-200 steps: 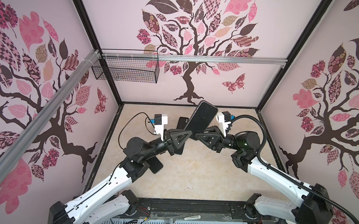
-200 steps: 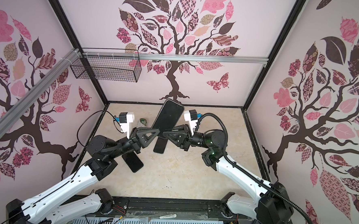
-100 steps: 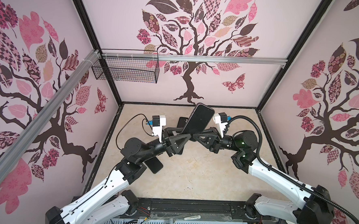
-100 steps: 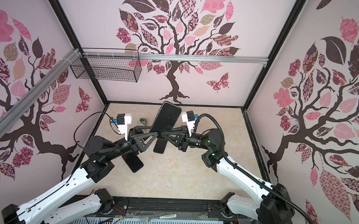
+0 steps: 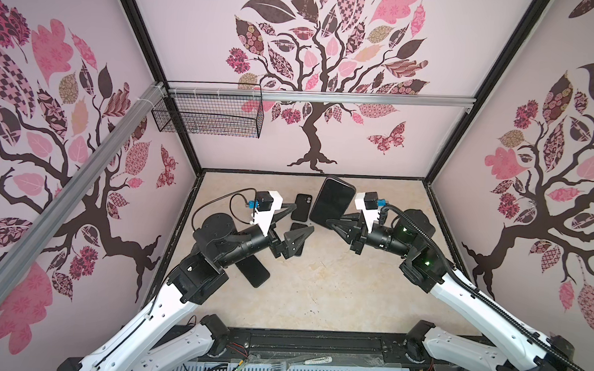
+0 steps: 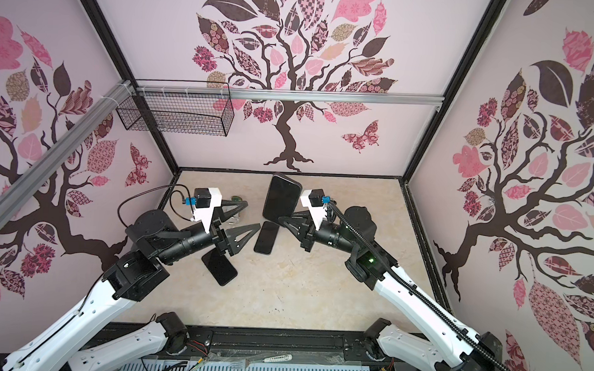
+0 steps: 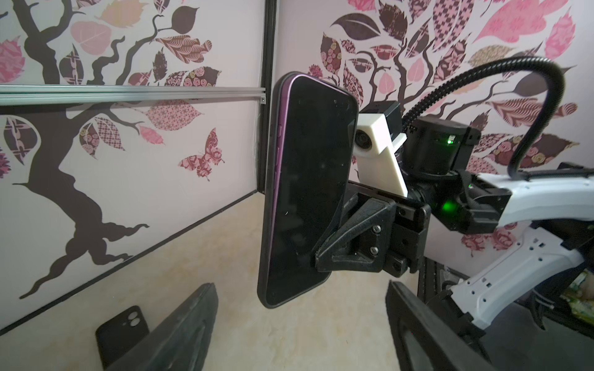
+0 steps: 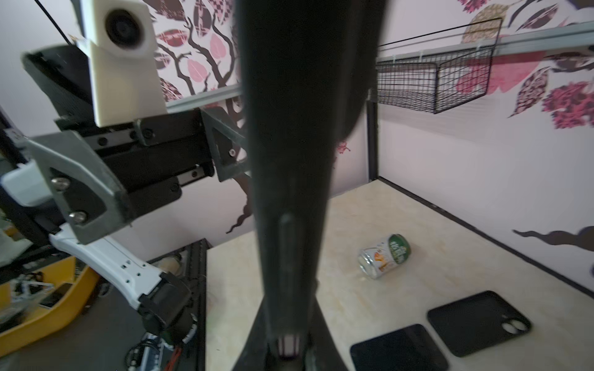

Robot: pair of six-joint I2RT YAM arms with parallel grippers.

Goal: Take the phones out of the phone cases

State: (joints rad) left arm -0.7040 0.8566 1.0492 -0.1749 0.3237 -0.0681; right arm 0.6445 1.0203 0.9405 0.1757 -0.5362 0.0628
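While the right gripper (image 5: 329, 225) is clamping the phone (image 7: 308, 192) front-to-back near its lower end and holding it upright, well clear of the table (image 5: 318, 292), the left gripper (image 5: 301, 217) is hanging opposite w/ its jaws spread wide. Nothing is sitting between them, and they are not touching the handset.

In the left wrist view the phone case (image 7: 266, 231) is showing as a black rim running down the whole visible side, w/ the phone's purple edge sitting inside it. No corner is looking peeled, though the far side is hidden.

So the task is looking barely started, i.e. the cased phone is lifted and presented, but the separating itself is not yet done. What is left, prob.: the left gripper is needing to catch a lip of the case at the free end above the right jaws, then peel it back while the right one is doing the holding. The right clamp is pinning case and phone together where it is biting, so that zone is unlikely to release first.

Below both grippers an empty case (image 8: 479, 321), a loose handset (image 8: 398, 348) and a can (image 8: 384, 255) are lying on the table, apart from the work.
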